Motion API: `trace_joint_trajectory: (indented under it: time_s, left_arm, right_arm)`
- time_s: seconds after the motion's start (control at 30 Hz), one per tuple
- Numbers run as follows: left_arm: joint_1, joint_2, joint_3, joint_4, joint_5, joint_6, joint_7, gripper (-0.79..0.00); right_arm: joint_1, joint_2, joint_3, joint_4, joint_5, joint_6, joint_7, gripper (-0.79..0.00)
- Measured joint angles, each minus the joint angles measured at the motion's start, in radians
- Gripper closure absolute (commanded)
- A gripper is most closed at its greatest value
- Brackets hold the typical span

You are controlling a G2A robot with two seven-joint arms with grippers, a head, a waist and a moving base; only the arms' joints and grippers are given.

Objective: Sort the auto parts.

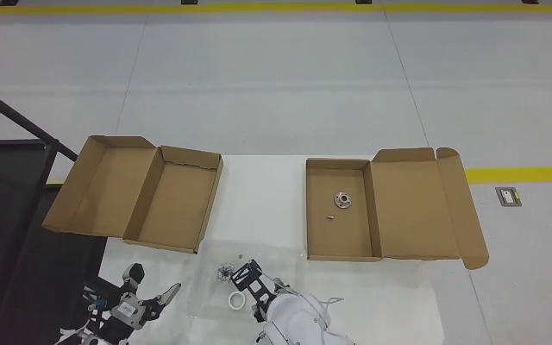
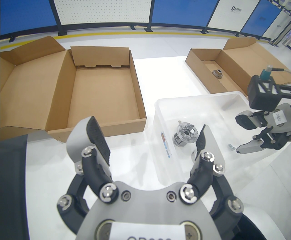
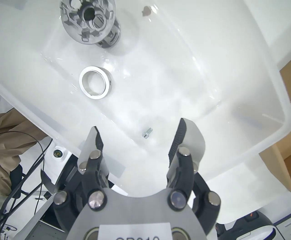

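- My right gripper [image 3: 139,126] hangs wide open, empty, over the small bolt [image 3: 147,132] in the clear bin [image 2: 193,96].
- My left gripper [image 2: 147,123] gapes empty beside it, one finger partly hiding the ring [image 3: 95,82].

Metal parts, clear plastic and brown card on a smooth white bench [image 2: 127,156].
Bin [image 3: 216,75] of translucent plastic, glossy, streaked with glare. Hub [image 3: 89,21] of dull grey cast metal, rough-faced; ring [image 3: 95,82] of bright machined metal, smooth; bolt [image 3: 147,132] of shiny plated metal. Left box [image 2: 102,91] and right box [image 2: 236,63] of matt brown corrugated card. Right claw [image 3: 138,126] of satin grey metal plate, pads [image 3: 176,138] black, ribbed, rubbery; left claw [image 2: 147,122] alike.
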Motion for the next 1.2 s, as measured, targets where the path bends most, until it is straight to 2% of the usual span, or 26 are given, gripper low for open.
trace_joint_trajectory:
  time_s: [0.03, 0.07, 0.27, 0.33, 0.53, 0.8, 0.97, 1.1, 1.13, 1.17, 1.2]
  left_arm:
    - [0.0, 0.0, 0.0, 0.0, 0.0, 0.0, 0.0, -0.785]
    - [0.0, 0.0, 0.0, 0.0, 0.0, 0.0, 0.0, -0.785]
    - [0.0, 0.0, 0.0, 0.0, 0.0, 0.0, 0.0, -0.785]
    - [0.0, 0.0, 0.0, 0.0, 0.0, 0.0, 0.0, -0.785]
    - [0.0, 0.0, 0.0, 0.0, 0.0, 0.0, 0.0, -0.785]
    - [0.0, 0.0, 0.0, 0.0, 0.0, 0.0, 0.0, -0.785]
    - [0.0, 0.0, 0.0, 0.0, 0.0, 0.0, 0.0, -0.785]
    - [0.0, 0.0, 0.0, 0.0, 0.0, 0.0, 0.0, -0.785]
    - [0.0, 0.0, 0.0, 0.0, 0.0, 0.0, 0.0, -0.785]
    - [0.0, 0.0, 0.0, 0.0, 0.0, 0.0, 0.0, -0.785]
    - [0.0, 0.0, 0.0, 0.0, 0.0, 0.0, 0.0, -0.785]
  right_arm:
    - [0.0, -0.001, 0.003, 0.011, 0.006, -0.007, 0.005, -0.576]
    - [0.0, -0.002, 0.004, 0.019, 0.007, -0.01, 0.011, -0.576]
    - [0.01, -0.011, 0.012, 0.062, 0.017, -0.01, 0.036, -0.419]
    - [0.016, -0.013, 0.016, 0.081, 0.024, -0.014, 0.043, -0.391]
    - [0.053, -0.029, 0.005, 0.151, 0.036, -0.02, 0.088, -0.366]
    - [0.088, -0.047, 0.003, 0.231, 0.073, -0.03, 0.093, -0.357]
    - [0.114, -0.059, -0.005, 0.282, 0.083, -0.033, 0.106, -0.292]
    - [0.13, -0.07, -0.017, 0.311, 0.075, -0.02, 0.124, -0.191]
    - [0.134, -0.073, -0.021, 0.318, 0.073, -0.016, 0.129, -0.129]
    - [0.137, -0.075, -0.022, 0.323, 0.072, -0.014, 0.131, -0.034]
    - [0.14, -0.077, -0.023, 0.327, 0.072, -0.012, 0.131, 0.0]
